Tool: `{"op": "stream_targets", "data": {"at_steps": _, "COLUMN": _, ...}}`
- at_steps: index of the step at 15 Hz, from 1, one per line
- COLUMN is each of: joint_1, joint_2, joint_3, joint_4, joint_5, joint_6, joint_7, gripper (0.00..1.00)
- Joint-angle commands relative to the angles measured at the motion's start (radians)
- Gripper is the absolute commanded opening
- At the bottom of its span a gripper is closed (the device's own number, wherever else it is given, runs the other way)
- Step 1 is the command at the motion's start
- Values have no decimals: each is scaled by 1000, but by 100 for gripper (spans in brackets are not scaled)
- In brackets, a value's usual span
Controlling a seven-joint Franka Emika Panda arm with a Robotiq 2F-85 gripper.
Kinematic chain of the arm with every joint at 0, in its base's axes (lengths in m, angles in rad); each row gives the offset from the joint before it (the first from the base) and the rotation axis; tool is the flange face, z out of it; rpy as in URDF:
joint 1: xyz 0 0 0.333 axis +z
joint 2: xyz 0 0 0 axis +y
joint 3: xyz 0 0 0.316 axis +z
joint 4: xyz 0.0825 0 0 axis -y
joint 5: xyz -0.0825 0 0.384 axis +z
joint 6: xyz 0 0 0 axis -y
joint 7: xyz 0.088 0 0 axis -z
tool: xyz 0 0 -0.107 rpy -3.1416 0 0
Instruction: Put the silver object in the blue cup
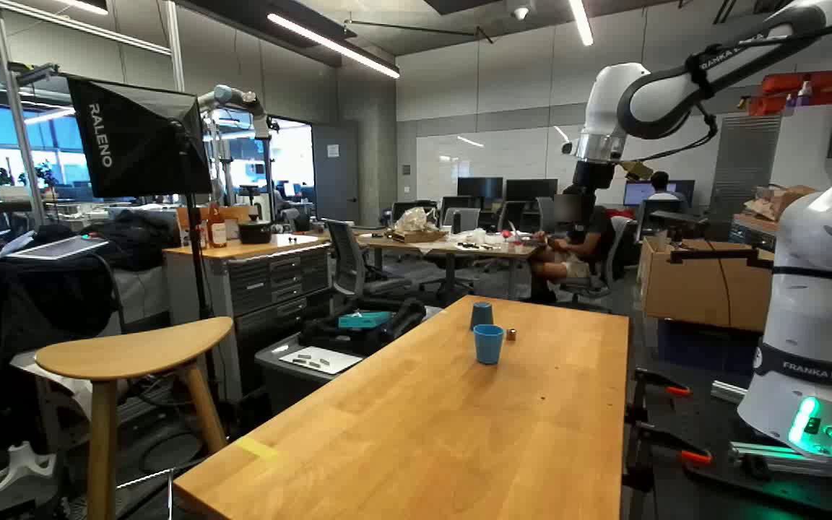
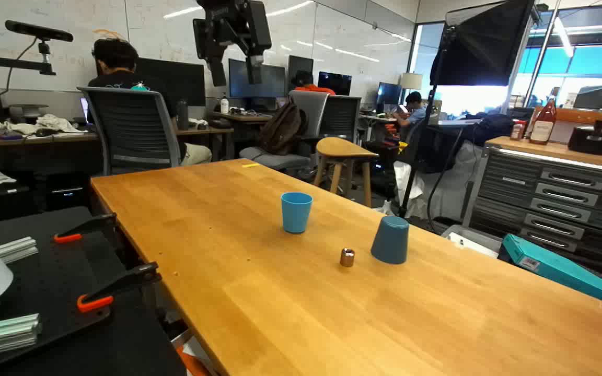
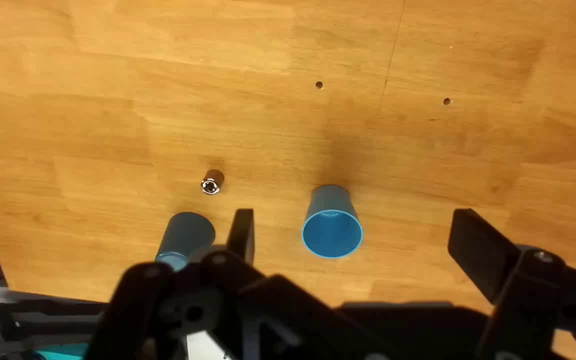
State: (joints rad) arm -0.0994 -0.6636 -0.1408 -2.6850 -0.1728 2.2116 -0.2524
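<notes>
The silver object is a small shiny metal cylinder with a hole in its top. It stands on the wooden table (image 1: 531, 404) in both exterior views (image 1: 511, 335) (image 2: 347, 257) and in the wrist view (image 3: 213, 181). The blue cup stands upright with its mouth up, in both exterior views (image 1: 489, 345) (image 2: 296, 213). In the wrist view the blue cup (image 3: 330, 200) looks empty and shows between the fingers, below them. My gripper (image 2: 236, 78) is open and empty, high above the table. It also shows in the wrist view (image 3: 353, 214).
A darker blue-grey cup (image 2: 390, 240) stands upside down close beside the silver object. In the wrist view this cup (image 3: 186, 235) is partly hidden by the left finger. Clamps (image 2: 94, 303) sit at the table's robot-side edge. A stool (image 1: 134, 350) stands beside the table.
</notes>
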Motion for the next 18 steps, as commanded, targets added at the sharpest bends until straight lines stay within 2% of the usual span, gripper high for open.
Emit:
{"op": "stream_targets", "data": {"at_steps": 1, "joint_1": 2, "joint_2": -1, "joint_3": -1, "joint_4": 5, "joint_5": -1, "joint_6": -3, "joint_7": 1, "gripper": 100}}
{"op": "stream_targets", "data": {"at_steps": 5, "joint_1": 2, "joint_2": -2, "joint_3": -2, "joint_4": 9, "joint_5": -1, "joint_6": -3, "joint_7": 1, "gripper": 100}}
{"op": "stream_targets", "data": {"at_steps": 6, "joint_1": -8, "joint_2": 28, "joint_3": 6, "joint_4": 7, "joint_5": -11, "joint_6": 32, "joint_7": 28, "gripper": 100}}
{"op": "stream_targets", "data": {"at_steps": 12, "joint_1": -90, "joint_2": 367, "joint_3": -54, "joint_4": 85, "joint_5": -18, "joint_6": 232, "joint_7": 77, "gripper": 100}}
{"op": "stream_targets", "data": {"at_steps": 18, "joint_1": -132, "joint_2": 735, "joint_3": -96, "joint_4": 263, "joint_5": 10, "joint_6": 388, "joint_7": 126, "gripper": 100}}
